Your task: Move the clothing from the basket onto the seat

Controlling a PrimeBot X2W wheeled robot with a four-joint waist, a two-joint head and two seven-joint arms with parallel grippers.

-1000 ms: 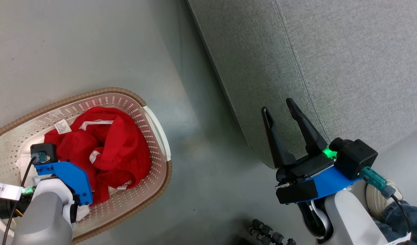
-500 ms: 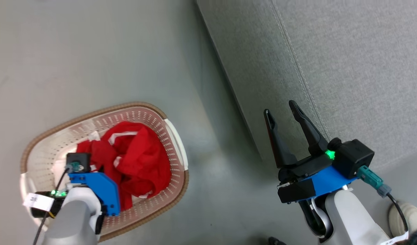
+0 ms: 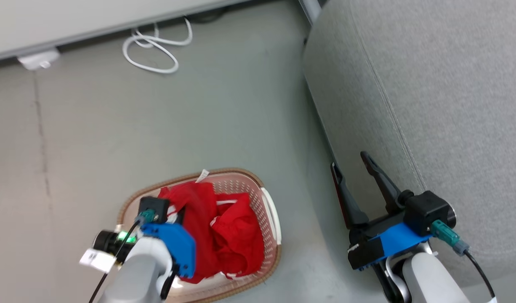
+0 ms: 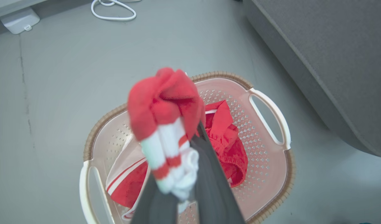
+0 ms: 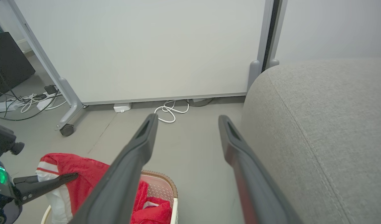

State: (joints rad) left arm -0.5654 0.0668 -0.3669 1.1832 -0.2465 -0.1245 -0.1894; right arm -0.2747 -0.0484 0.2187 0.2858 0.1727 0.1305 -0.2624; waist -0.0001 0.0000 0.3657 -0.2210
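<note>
Red soft basketball clothing [image 4: 164, 99] with white trim hangs clamped in our left fingers [image 4: 212, 174] over the cream perforated basket [image 4: 265, 155], with the grey woven seat [image 3: 430, 84] rightward, beside our wide-open, empty right fingers [image 3: 346, 198].

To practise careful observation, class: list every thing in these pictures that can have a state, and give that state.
Left fingers: shut on the lifted garment.
Lifted garment: bunched, held up over the basket.
Other garment: crumpled inside the basket.
Basket: upright on the floor.
Right fingers: open, empty.
Seat: no clothing on the part shown.
</note>
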